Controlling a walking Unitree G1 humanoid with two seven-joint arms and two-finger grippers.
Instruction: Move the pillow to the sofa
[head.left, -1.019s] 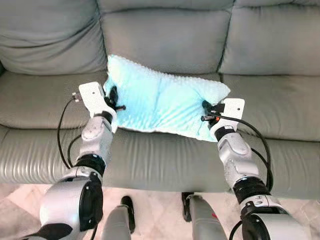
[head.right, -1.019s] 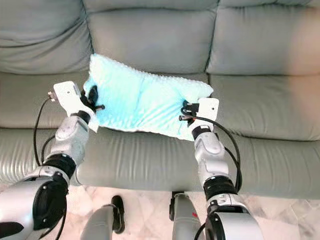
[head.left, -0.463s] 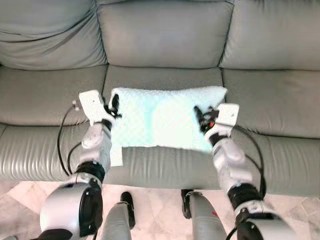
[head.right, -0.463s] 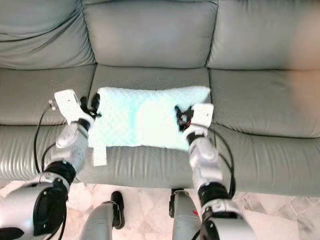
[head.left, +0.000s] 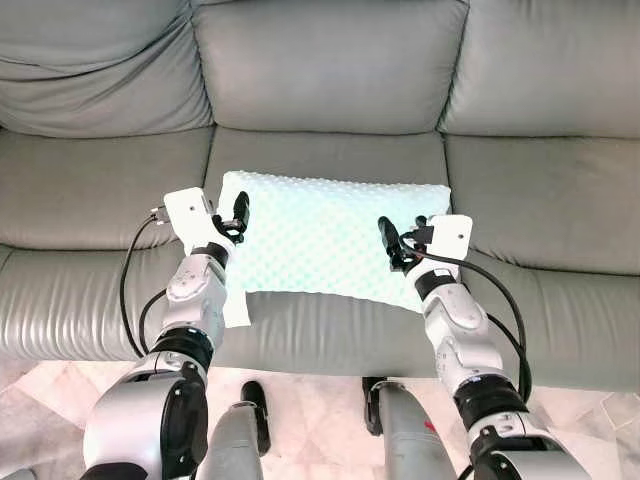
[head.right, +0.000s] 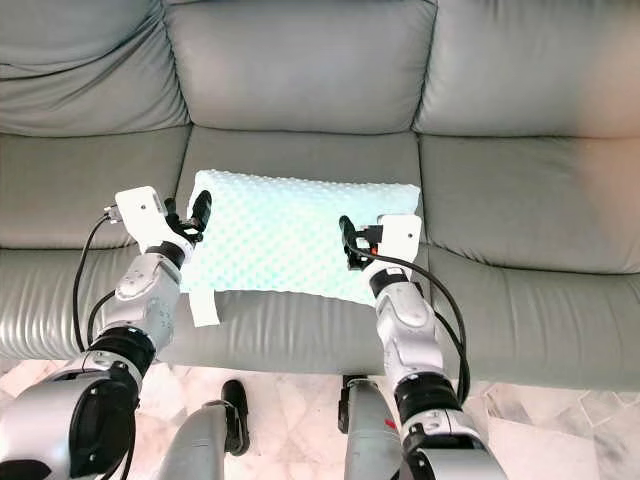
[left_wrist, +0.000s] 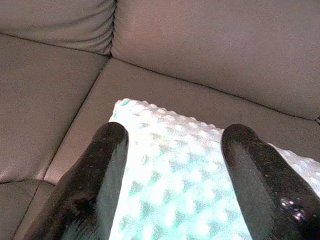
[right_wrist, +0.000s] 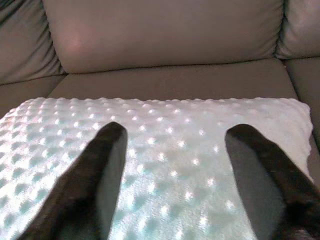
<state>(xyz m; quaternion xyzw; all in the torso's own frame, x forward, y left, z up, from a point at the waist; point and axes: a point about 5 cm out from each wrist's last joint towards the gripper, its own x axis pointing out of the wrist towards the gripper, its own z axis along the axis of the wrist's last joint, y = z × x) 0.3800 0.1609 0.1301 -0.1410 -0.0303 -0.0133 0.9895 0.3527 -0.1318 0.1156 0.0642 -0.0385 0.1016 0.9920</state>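
Pillow flat on middle seat of grey sofa, both hands spread apart over its ends.

Pillow (head.left: 325, 240): pale mint-white, rectangular, soft fabric covered in small raised dots; a white tag hangs off its near left corner over the seat front. Sofa (head.left: 330, 70): grey leather, smooth, puffy back cushions, creased seams between three seats. Left hand (head.left: 238, 213) at the pillow's left edge, black fingers (left_wrist: 97, 175) parted, nothing between them. Right hand (head.left: 390, 243) over the right end, fingers (right_wrist: 100, 175) likewise parted, not clamping the fabric. Marbled pale floor below.
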